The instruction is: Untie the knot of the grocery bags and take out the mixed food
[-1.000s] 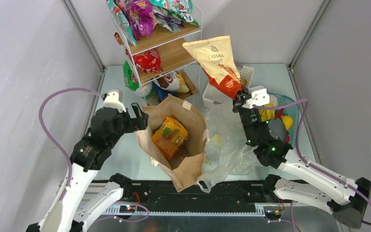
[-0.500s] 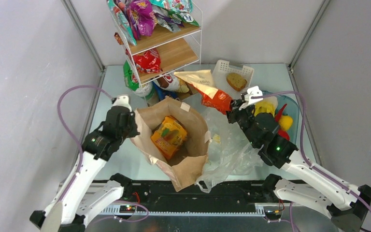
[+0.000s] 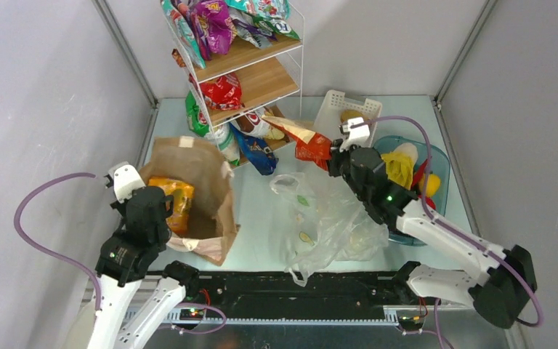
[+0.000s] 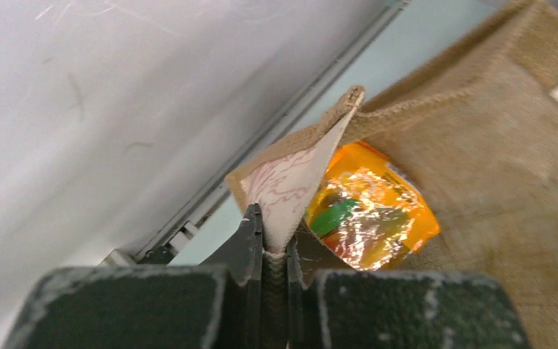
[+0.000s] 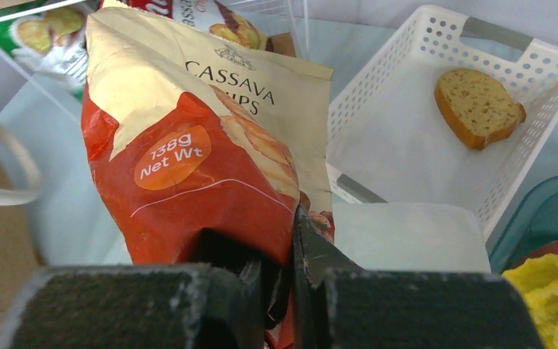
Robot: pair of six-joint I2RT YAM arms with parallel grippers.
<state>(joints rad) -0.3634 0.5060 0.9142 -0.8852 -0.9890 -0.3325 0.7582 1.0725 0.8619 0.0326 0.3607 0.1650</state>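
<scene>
The left gripper (image 4: 275, 243) works at about 8 o'clock on the table (image 3: 261, 211); it is pinched narrow on the rim of the brown paper bag (image 3: 196, 163), the paper edge caught between its fingers (image 4: 251, 236); the bag leans toward that arm with its mouth open, and an orange snack packet (image 3: 174, 200) lies inside, just behind the gripped rim; at 6 o'clock, in the middle, the clear plastic bag (image 3: 327, 218) with lemon-slice prints lies slack and crumpled on the table, apart from the paper bag; past it, toward 1 o'clock, the right gripper (image 3: 332, 161) is clamped tight on the lower red corner of the cassava chips packet (image 5: 189, 145), which hangs above the table; at 3 o'clock from that gripper sits the blue tub (image 3: 436, 163) holding yellow fruits (image 3: 398, 167); farther, at 12 to 1 o'clock, the white basket (image 5: 407, 94) holds a bread slice (image 5: 477, 107); farthest, at 11 o'clock, a shelf rack (image 3: 254, 73) carries more snack packets
</scene>
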